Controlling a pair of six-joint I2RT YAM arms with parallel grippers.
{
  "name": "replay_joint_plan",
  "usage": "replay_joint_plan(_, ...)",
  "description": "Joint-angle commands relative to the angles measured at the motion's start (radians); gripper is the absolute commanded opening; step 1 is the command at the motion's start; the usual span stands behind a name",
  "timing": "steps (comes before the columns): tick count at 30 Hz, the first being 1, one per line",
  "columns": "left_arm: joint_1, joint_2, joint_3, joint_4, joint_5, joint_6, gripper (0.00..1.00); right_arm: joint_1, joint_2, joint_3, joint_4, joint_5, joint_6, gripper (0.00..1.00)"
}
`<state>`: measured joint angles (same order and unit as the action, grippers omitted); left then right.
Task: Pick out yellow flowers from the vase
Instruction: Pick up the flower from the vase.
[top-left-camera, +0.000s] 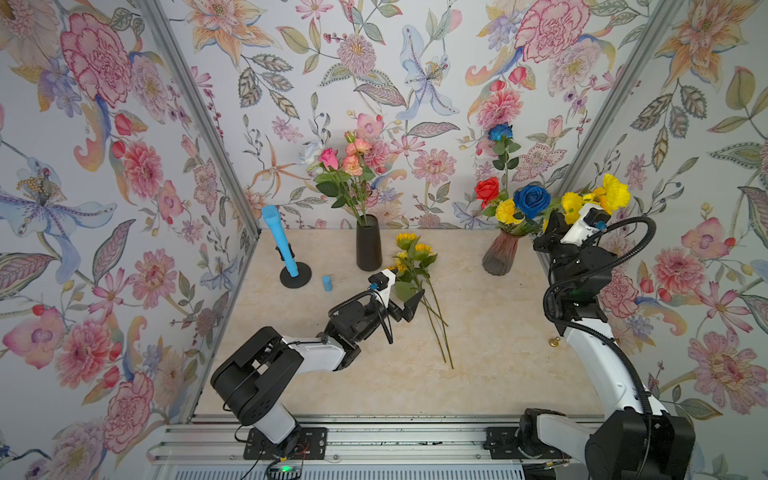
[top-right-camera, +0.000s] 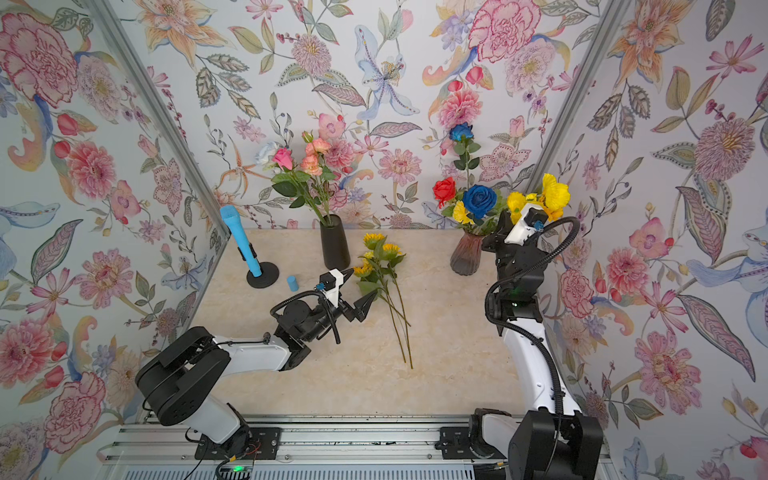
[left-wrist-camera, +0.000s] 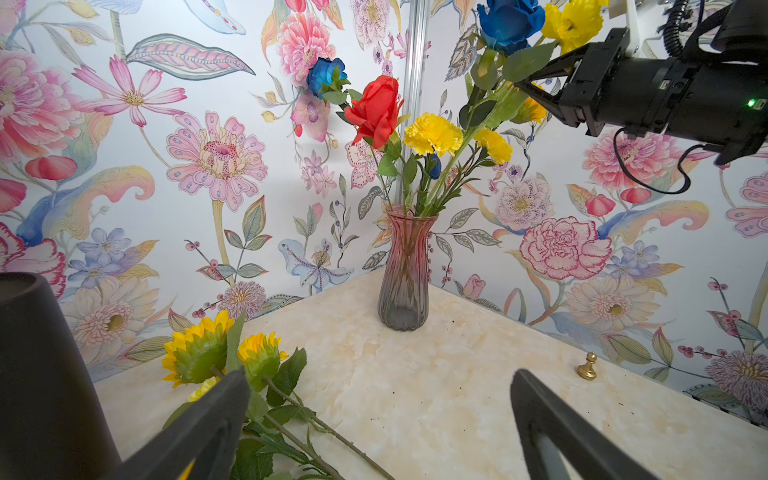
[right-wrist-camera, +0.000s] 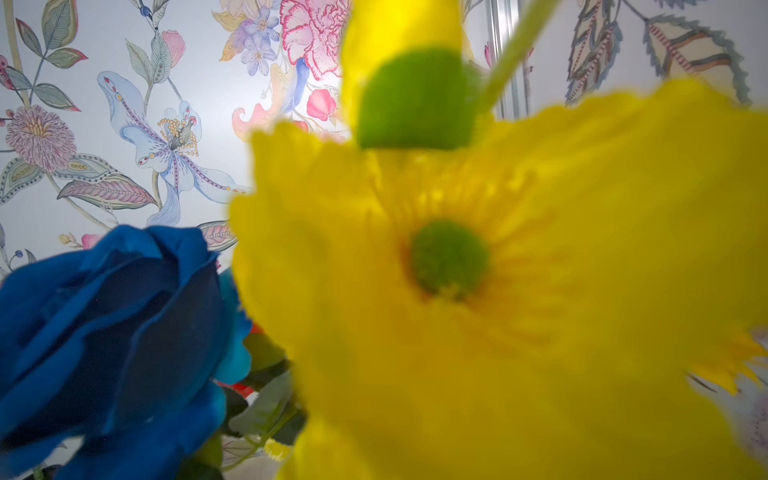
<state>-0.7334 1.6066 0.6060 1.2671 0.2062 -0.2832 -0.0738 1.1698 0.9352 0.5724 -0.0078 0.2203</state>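
R fingers (left-wrist-camera: 525, 86) are pinched shut high in the bouquet. Their tips are closed on a green stem (left-wrist-camera: 473, 136) that rises from the ribbed pink-grey vase (top-left-camera: 500, 253) toward the yellow blooms (top-left-camera: 615, 191), at the back R of the bench (top-left-camera: 478, 374). R wrist view is mostly one blurred yellow poppy-like head w/ a green centre (right-wrist-camera: 449, 257), and a blue rose (right-wrist-camera: 104, 332) sits just beside it (the fingers themselves don't show there). Also in that vase: yellow pompoms (left-wrist-camera: 432, 133), a red rose (top-left-camera: 487, 189) and a 2nd, taller blue rose (top-left-camera: 500, 132).

L fingers (left-wrist-camera: 208, 428) stand wide open w/ nothing btwn them, high over the bench near a few sunflowers (top-left-camera: 406, 239). These lie flat on the bench, heads near the black vase (top-left-camera: 368, 245), stems running toward the front. Can't tell if a finger touches their leaves.

The black vase holds pink & peach roses (top-left-camera: 351, 160). Further L are a blue mic-shaped piece (top-left-camera: 276, 237) on a round black base and a small blue cylinder (top-left-camera: 327, 283). A small gold pawn (left-wrist-camera: 587, 366) sits near the bench's R edge.
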Motion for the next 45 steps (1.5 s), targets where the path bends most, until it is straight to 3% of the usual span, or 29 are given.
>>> replay_joint_plan(1, -0.009, 0.001, 0.025, 0.003, 0.018, 0.019, 1.00, -0.010, -0.006, 0.044, 0.039, -0.003, 0.000, 0.02)
replay_joint_plan(27, -0.043, -0.034, 0.033, -0.008, 0.076, 0.038, 1.00, -0.030, -0.179, 0.236, -0.194, 0.062, -0.085, 0.00)
replay_joint_plan(45, -0.155, -0.129, 0.016, -0.073, 0.018, 0.133, 1.00, -0.029, -0.320, 0.406, -0.414, 0.064, -0.108, 0.00)
